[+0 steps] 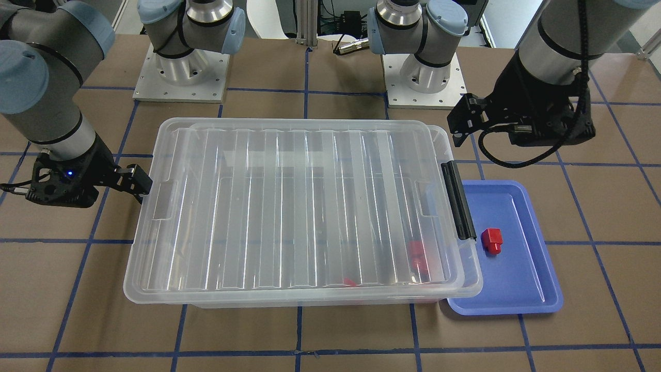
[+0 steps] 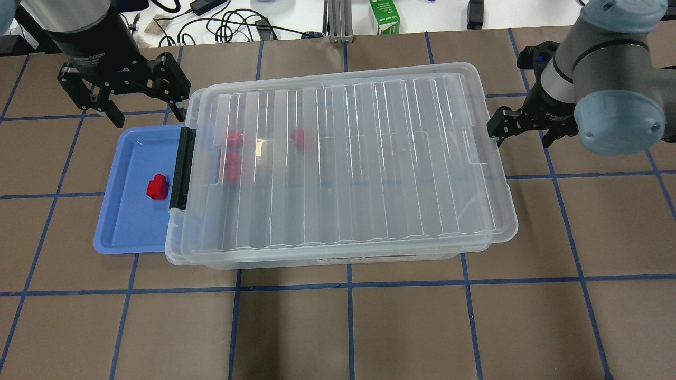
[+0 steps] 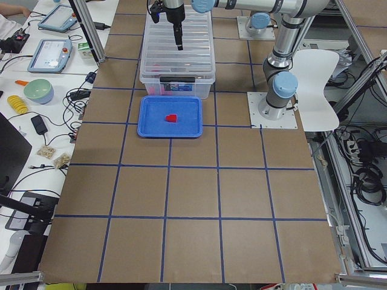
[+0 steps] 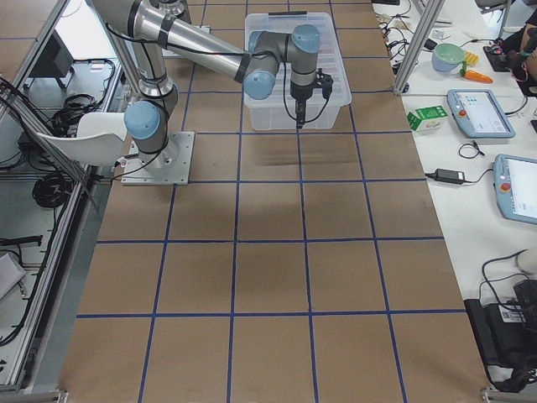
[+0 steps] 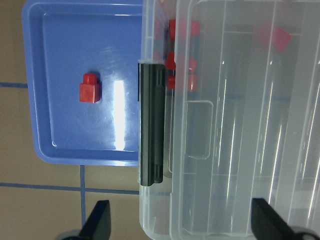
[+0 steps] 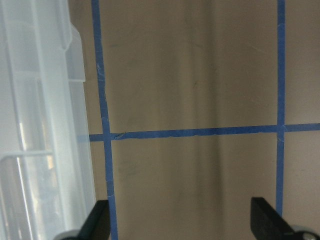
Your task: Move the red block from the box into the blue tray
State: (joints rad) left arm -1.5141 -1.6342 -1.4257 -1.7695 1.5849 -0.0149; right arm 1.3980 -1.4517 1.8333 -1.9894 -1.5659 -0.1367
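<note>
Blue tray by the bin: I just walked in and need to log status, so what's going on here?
One red block lies in the blue tray, beside the box. The lid is on, with more red blocks showing through it. Both are open and empty: the left hand hovers near the tray, the right hand off the box's other end.

green carton [image 2: 384, 16] sits well beyond the left gripper [image 2: 147, 117], black cables [image 2: 232, 24] tangled nearer it, blue-taped brown table [image 2: 338, 327] underneath
</note>
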